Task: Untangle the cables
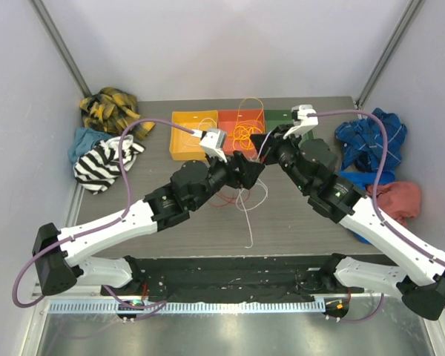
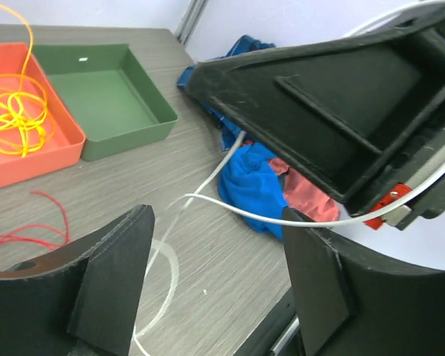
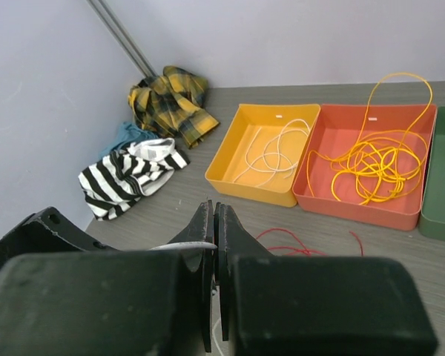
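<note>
White cable (image 2: 237,213), pinched in right end effector (image 3: 213,215), crosses spread left end effector (image 2: 216,222).

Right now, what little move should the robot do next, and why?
Probably shut the open left pincer on the white cable stretched across its opening. The right pincer pinches that cable, so both could then draw it away from the red cable.
</note>
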`<action>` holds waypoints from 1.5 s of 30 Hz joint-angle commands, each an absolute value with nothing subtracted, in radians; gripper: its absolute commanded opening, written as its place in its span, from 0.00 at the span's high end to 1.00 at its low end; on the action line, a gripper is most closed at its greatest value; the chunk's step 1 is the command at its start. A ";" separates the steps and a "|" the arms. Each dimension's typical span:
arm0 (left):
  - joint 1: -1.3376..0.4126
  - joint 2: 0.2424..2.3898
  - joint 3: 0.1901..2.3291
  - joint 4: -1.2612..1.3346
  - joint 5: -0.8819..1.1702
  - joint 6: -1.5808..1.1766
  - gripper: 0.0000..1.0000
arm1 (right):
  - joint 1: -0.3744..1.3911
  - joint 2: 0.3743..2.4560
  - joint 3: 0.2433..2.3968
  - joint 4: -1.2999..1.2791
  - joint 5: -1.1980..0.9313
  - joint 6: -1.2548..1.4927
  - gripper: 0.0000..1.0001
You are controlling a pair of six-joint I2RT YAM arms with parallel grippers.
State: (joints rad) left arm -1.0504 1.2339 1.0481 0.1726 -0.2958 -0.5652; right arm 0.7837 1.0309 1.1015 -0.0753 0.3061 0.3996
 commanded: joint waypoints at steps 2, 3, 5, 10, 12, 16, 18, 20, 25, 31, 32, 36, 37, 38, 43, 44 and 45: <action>-1.048 1.218 1.029 0.164 -0.368 -0.568 0.23 | 0.787 1.072 1.083 -0.014 0.325 0.405 0.99; -1.048 1.218 1.025 0.137 -0.377 -0.568 0.23 | 0.787 1.078 1.078 -0.011 0.331 0.402 0.99; -1.048 1.212 1.003 0.086 -0.396 -0.586 0.22 | 0.787 1.092 1.068 -0.005 0.333 0.397 0.99; -1.048 1.157 0.856 0.087 -0.442 -0.649 0.19 | 0.785 1.130 1.104 0.043 0.330 0.382 0.99; -1.048 1.132 0.825 0.020 -0.466 -0.696 0.19 | 0.778 1.178 1.138 0.044 0.330 0.368 0.99; -1.048 1.036 0.773 -0.155 -0.547 -0.790 0.20 | 0.752 1.288 1.277 0.052 0.313 0.348 0.99; -1.049 0.933 0.717 -0.216 -0.564 -0.834 0.20 | 0.727 1.330 1.325 0.057 0.304 0.347 0.99; -1.048 0.856 0.681 -0.267 -0.598 -0.867 0.20 | 0.710 1.396 1.403 0.066 0.287 0.347 0.99; -1.048 0.637 0.586 -0.425 -0.640 -0.946 0.22 | 0.673 1.553 1.631 0.072 0.244 0.342 0.99; -1.049 0.598 0.523 -0.471 -0.604 -0.983 0.24 | 0.664 1.699 1.909 0.069 0.186 0.316 0.99; -1.048 0.607 0.514 -0.465 -0.589 -0.986 0.24 | 0.661 1.744 1.945 0.066 0.166 0.318 0.99; -1.048 0.687 0.492 -0.405 -0.528 -1.003 0.25 | 0.631 1.851 2.147 0.072 0.120 0.331 0.99; -1.048 0.705 0.477 -0.372 -0.514 -1.012 0.25 | 0.620 1.877 2.181 0.078 0.109 0.340 0.99; -1.048 0.744 0.469 -0.351 -0.499 -1.031 0.25 | 0.598 1.899 2.213 0.084 0.098 0.351 0.99; -1.049 0.859 0.431 -0.236 -0.416 -1.042 0.27 | 0.534 2.089 2.485 0.112 0.020 0.440 0.99; -1.049 0.876 0.434 -0.224 -0.413 -1.037 0.27 | 0.526 2.109 2.512 0.121 0.014 0.458 0.99; -1.048 0.908 0.436 -0.213 -0.408 -1.017 0.27 | 0.511 2.115 2.519 0.170 0.014 0.474 0.99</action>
